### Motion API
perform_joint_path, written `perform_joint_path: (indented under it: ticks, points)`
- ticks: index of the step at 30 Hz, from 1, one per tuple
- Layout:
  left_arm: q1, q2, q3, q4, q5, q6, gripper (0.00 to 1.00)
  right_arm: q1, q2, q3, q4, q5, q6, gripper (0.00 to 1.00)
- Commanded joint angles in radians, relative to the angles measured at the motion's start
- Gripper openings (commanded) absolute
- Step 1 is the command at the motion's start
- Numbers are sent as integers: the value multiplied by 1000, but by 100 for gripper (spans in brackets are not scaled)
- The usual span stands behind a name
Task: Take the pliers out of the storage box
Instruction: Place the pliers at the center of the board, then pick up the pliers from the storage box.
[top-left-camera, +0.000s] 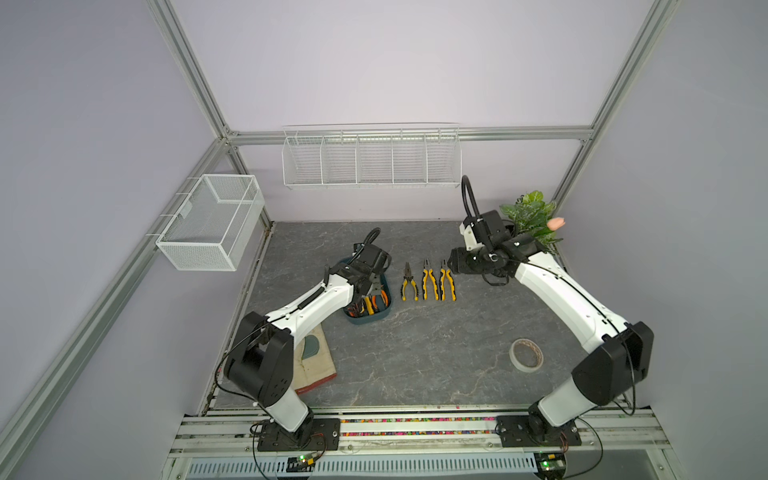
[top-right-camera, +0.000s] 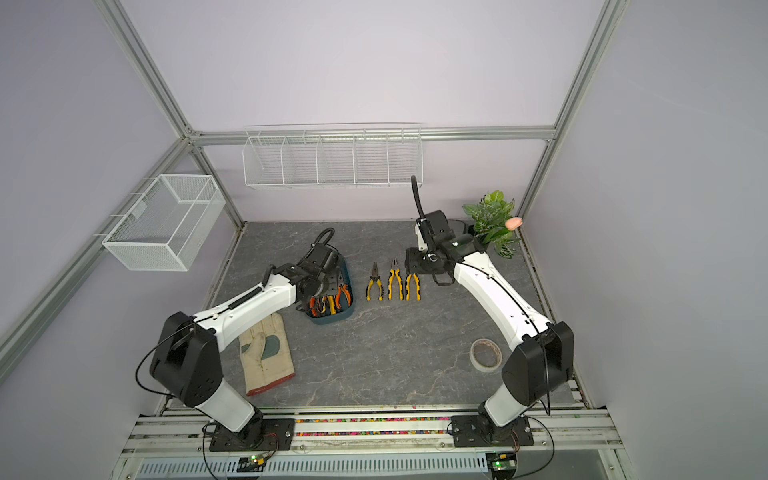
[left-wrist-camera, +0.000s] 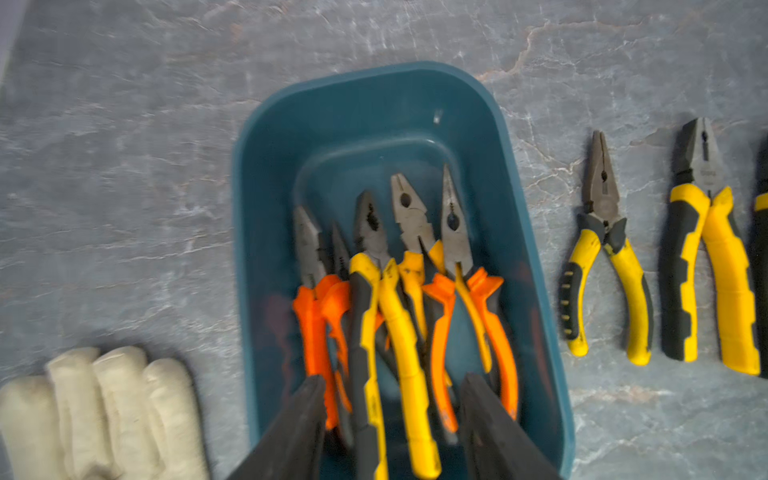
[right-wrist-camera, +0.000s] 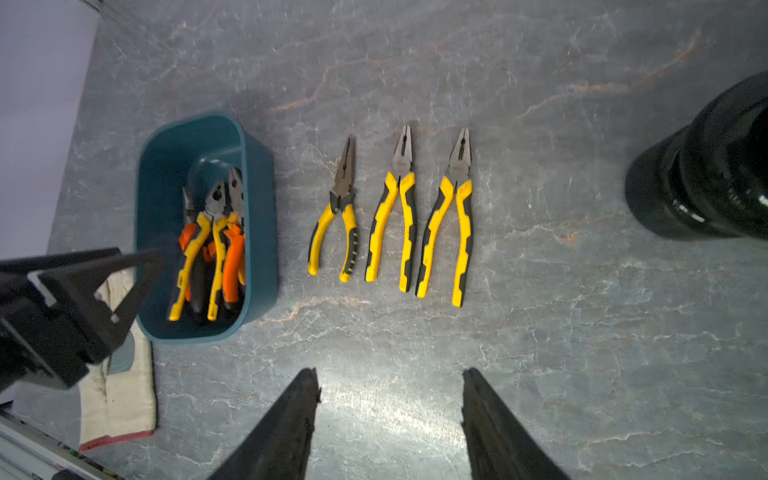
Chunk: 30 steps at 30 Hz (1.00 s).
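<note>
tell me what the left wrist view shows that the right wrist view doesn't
Only the left wrist view: the yellow-handled pliers seen between the open fingers of the left gripper, and five separate heads in the storage box.
Only the right wrist view: the right gripper open over bare table, the left gripper from outside, a third pliers laid out whole, a black round object.
Both: the box, needle-nose pliers, glove.

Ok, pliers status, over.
Left gripper open, straddling yellow-handled pliers in storage box. Right gripper open, empty. Three pliers out, five inside. Orange-handled pliers crowd the grasp.
</note>
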Motion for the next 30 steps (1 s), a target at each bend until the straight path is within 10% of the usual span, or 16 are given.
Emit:
perform_joint_path:
  ticks: [1, 25, 30]
  points:
    - [5, 77, 71, -135, 40, -34, 39, 6, -57, -117, 66, -18, 26, 58]
    - [1, 196, 64, -272, -30, -102, 38, 1, -154, -422, 248, -127, 44, 57]
    - [2, 199, 48, -259, -31, -96, 0, 2, -144, -443, 270, -132, 59, 57]
